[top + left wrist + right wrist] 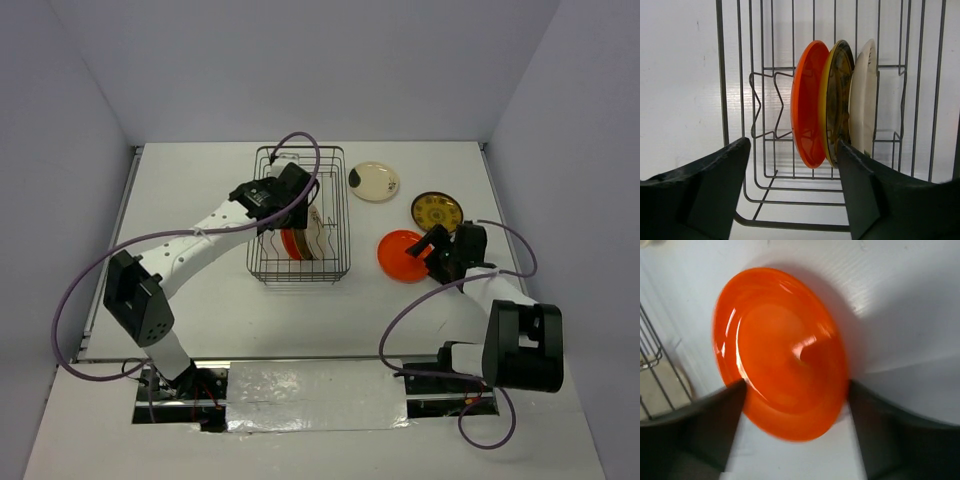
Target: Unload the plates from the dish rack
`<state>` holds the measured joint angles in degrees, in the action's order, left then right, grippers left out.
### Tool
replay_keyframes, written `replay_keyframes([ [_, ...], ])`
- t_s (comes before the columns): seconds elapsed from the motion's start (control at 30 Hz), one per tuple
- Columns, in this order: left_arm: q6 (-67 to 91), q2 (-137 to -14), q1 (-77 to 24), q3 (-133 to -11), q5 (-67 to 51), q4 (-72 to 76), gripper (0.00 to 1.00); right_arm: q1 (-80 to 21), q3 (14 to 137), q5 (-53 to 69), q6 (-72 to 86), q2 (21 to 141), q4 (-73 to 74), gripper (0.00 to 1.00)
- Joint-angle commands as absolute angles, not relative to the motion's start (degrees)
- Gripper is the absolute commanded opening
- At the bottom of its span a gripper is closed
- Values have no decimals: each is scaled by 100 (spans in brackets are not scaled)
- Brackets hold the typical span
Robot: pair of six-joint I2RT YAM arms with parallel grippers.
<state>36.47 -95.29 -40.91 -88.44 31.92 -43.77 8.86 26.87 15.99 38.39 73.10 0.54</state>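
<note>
- Inside the dish rack (300, 270), three plates stand on edge, side by side: the racked orange plate (809, 105), the brown-and-yellow plate (837, 95) and the cream plate (865, 95). They are touching or very nearly so.
- The left end effector (792, 147) is released, with its jaws wide and nothing between them. It hangs over the rack, facing the three rims.
- Deciding relation: the trio lies straight ahead and a little right of the jaw centre line, with the orange rim closest to centre. The discs are edge-on, so the closing line runs across a plate's thickness. This is judged suitable for a rim pinch.
- The left arm is the nearer one. The right arm is well apart, to the right of the rack.
- The right end effector (795, 390) is released, with its jaws apart on either side of the near rim of the unloaded orange plate (780, 352). That plate lies flat on the worktop (180, 180).
- Obstructions: a bent divider prong (765, 105) stands just left of the racked orange plate, and rack wires run below and on both sides. The brown-and-yellow neighbour leaves little gap for the right-hand finger, so there is a judged risk of catching two plates.
- Open room: straight up out of the rack. To the right, the blotched cream plate (374, 181) and the patterned brown plate (437, 211) already occupy the worktop.
</note>
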Motion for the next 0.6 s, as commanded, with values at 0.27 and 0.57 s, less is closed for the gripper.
replay_keyframes([
  [0.27,4087,-10371,-4104,-9580,3919,-5062,60,-958,4033,-2004,3437,5170,2582,100],
  [0.57,4254,-10555,-4104,-9378,4131,-4992,51,-1028,4324,-1741,3217,4334,3014,100],
])
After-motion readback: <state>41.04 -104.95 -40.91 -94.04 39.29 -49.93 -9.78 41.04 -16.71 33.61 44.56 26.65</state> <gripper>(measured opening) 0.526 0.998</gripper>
